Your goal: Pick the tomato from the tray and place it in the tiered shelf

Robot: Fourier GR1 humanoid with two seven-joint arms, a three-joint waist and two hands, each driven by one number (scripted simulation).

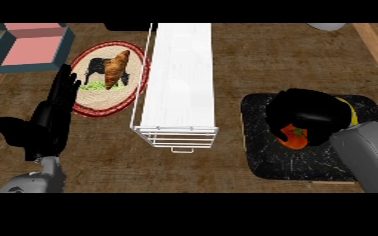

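Black fingers curl over the red tomato on the dark tray.

Right hand point(310, 116) reaches in from the lower right and wraps round the tomato point(294, 138), which shows only as a red patch with a green stalk under the palm; it appears to rest on or just above the black tray point(258, 150), so the lift seems not yet made. The grasp comes from above, probably so the fruit can be carried leftward to the white tiered shelf point(179, 80), which stands between tray and plate. Left hand point(53, 110) is parked with straight fingers near the left edge, out of the way. Brown mottled counter point(221, 170) carries a red-rimmed plate point(85, 107) holding a croissant point(117, 69), plus a teal box with a pink inside point(33, 47) at upper left.
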